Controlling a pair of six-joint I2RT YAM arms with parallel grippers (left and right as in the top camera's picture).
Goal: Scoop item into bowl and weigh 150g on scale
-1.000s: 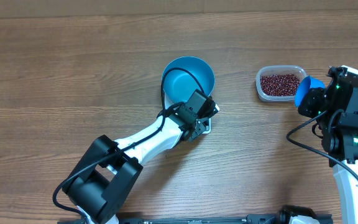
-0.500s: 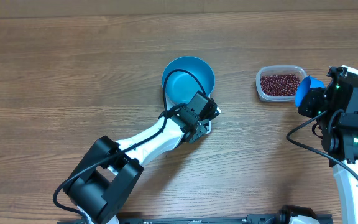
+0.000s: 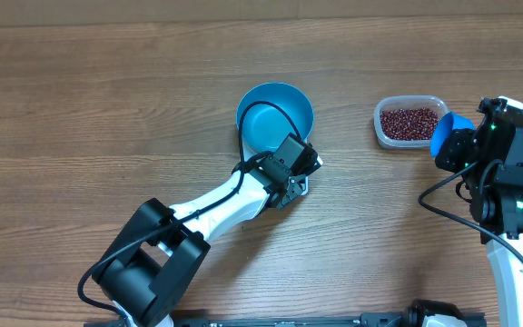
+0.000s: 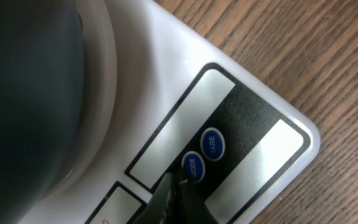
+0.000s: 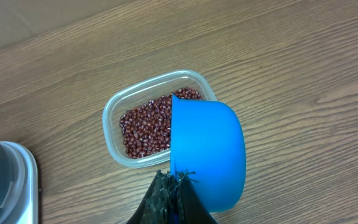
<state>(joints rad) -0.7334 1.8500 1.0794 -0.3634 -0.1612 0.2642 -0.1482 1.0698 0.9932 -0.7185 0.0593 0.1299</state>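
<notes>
Tub of beans beside the scoop; bowl on scale.

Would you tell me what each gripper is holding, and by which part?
The right gripper holds the blue scoop at its handle end; the left gripper, shut, holds nothing, its tip at the scale.
</notes>
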